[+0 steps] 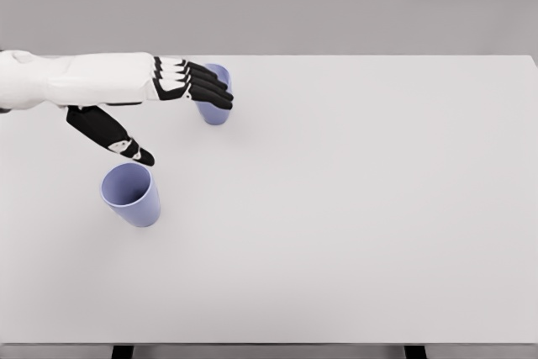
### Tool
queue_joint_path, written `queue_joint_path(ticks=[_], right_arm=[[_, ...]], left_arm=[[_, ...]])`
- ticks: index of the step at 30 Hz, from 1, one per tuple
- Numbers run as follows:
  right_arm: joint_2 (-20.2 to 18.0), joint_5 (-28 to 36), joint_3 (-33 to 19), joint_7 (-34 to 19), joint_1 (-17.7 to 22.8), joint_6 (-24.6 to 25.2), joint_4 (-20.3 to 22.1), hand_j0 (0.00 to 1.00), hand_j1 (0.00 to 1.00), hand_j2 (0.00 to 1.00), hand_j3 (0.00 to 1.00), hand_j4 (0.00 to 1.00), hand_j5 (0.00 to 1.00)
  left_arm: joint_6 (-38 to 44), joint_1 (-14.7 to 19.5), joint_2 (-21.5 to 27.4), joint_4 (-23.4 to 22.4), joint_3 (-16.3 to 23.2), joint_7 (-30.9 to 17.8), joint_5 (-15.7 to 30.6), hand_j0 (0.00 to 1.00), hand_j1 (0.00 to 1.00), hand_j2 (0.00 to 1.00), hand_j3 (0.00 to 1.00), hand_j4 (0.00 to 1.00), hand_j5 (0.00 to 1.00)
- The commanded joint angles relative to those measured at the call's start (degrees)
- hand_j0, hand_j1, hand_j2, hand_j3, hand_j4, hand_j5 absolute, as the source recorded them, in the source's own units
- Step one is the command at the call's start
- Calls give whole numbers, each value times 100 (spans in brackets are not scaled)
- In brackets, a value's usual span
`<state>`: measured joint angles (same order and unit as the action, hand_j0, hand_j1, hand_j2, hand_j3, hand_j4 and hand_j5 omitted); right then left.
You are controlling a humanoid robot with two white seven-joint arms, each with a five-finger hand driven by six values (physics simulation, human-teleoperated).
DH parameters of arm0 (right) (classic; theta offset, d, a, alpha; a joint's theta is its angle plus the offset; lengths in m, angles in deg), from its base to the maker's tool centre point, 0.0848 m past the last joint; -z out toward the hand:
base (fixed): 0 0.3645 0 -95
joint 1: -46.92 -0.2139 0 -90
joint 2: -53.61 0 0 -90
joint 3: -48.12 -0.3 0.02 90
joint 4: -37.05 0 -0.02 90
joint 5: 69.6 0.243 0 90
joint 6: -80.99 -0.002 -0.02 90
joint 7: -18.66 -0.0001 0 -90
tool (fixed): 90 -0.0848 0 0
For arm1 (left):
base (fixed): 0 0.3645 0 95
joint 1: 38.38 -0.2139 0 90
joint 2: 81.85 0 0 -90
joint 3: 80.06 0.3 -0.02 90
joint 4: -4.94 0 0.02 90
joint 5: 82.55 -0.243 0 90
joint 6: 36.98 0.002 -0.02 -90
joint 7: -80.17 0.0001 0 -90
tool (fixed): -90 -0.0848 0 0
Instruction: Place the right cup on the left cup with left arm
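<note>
The left hand (pixel 160 102), white in the forearm with black fingers, is stretched flat over the white table (pixel 353 208), its four fingers (pixel 206 86) extended side by side across the near side of the farther lilac plastic cup (pixel 215 105). The thumb (pixel 113 136) is splayed well away, pointing down toward the nearer lilac plastic cup (pixel 132 195). The hand is thus seen released, with nothing enclosed; whether the fingertips touch the farther cup cannot be told, since its rim is partly hidden behind them. This farther cup stands upright and lies to the right of the other, so it is judged to be the one to be lifted; the wide gap between thumb and fingers is judged to be a preparation for closing round its wall. The nearer cup, apparently upright with its mouth open upward, is judged to be the target. Nothing else is seen on the table, and no obstacle lies between the cups except the thumb itself. The right arm is not seen.
</note>
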<state>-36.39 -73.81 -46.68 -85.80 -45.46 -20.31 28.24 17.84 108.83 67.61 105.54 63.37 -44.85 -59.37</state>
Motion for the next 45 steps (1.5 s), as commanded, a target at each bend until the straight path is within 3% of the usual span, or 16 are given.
queue_joint_path(ticks=[1, 2, 3, 5, 7, 9, 11, 15, 17, 24, 32, 41, 45], right_arm=[[0, -1, -3, 4, 9, 5, 2, 100, 100, 100, 100, 100, 100], [0, 7, -12, 4, 44, 5, -6, 100, 100, 100, 100, 100, 100], [0, 7, -29, 4, 88, 5, -6, 100, 100, 100, 100, 100, 100], [0, -1, -3, 4, 79, 5, 2, 100, 100, 100, 100, 100, 100], [0, -1, -3, 4, 79, 5, 2, 100, 100, 100, 100, 100, 100], [0, -1, -29, 4, 79, 5, 2, 100, 100, 100, 100, 100, 100], [0, -1, -3, 4, 79, 5, 2, 100, 100, 100, 100, 100, 100], [0, -1, 6, 4, 79, 5, 2, 100, 100, 100, 100, 100, 100], [0, -1, -3, 4, 79, 5, 2, 100, 100, 100, 100, 100, 100], [0, -1, 6, 4, 79, 5, 2, 100, 100, 100, 100, 100, 100], [0, -1, 6, 4, 88, 5, 2, 100, 100, 100, 100, 100, 100], [0, -1, 6, 4, 88, 5, 2, 100, 100, 100, 100, 100, 100], [0, -1, 6, 4, 79, 5, 2, 100, 100, 100, 100, 100, 100]], left_arm=[[18, 0, 3, -5, 36, 3, 73, 100, 100, 100, 100, 100, 100], [18, 70, -14, -49, 36, 3, 64, 100, 100, 100, 100, 100, 100], [18, 289, -58, -373, 62, 3, 55, 100, 100, 100, 100, 100, 100], [18, 553, -620, -1156, 378, 3, -24, 100, 100, 100, 100, 100, 100], [18, 765, -779, -1464, 598, 3, -24, 100, 100, 100, 100, 100, 100], [18, 756, -972, -1841, 712, 3, -208, 100, 100, 100, 100, 100, 100], [18, 756, -1420, -2571, 792, 3, -542, 100, 100, 100, 100, 100, 100], [18, 782, -1789, -3221, 932, 3, -770, 100, 100, 100, 100, 100, 100], [18, 791, -2176, -3863, 924, 3, -1105, 100, 100, 100, 100, 100, 100], [18, 1002, -2633, -5006, 906, 3, -1509, 100, 100, 100, 100, 100, 100], [18, 967, -3187, -5243, 915, 3, -1975, 100, 100, 100, 100, 100, 100], [18, 932, -3125, -5261, 880, 3, -1975, 100, 100, 100, 100, 100, 100], [18, 967, -3178, -5840, 704, 3, -2441, 100, 100, 100, 100, 100, 100]])
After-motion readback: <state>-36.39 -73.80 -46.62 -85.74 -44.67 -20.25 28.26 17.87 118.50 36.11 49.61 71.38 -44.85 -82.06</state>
